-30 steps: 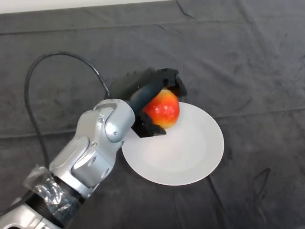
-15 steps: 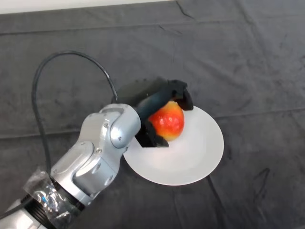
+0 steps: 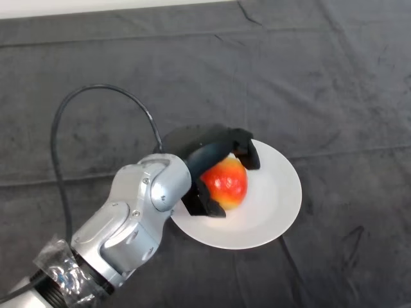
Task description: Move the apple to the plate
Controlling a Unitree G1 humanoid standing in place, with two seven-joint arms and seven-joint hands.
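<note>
Red and yellow, the apple [image 3: 226, 183] is over the left half of the white plate [image 3: 273, 205], which lies near the middle of the table [image 3: 334, 77]. I cannot tell if the apple already rests on the plate or hangs just above it. The black left hand [image 3: 215, 154] is curled round the apple, with fingers over its far side and the thumb under its near side. To do this step well, I think the hand should go straight down until the apple sits on the plate, then loosen slowly so the round fruit does not roll to the rim. Compared with one second ago, the apple and hand are further inside the plate, away from its far left rim.
</note>
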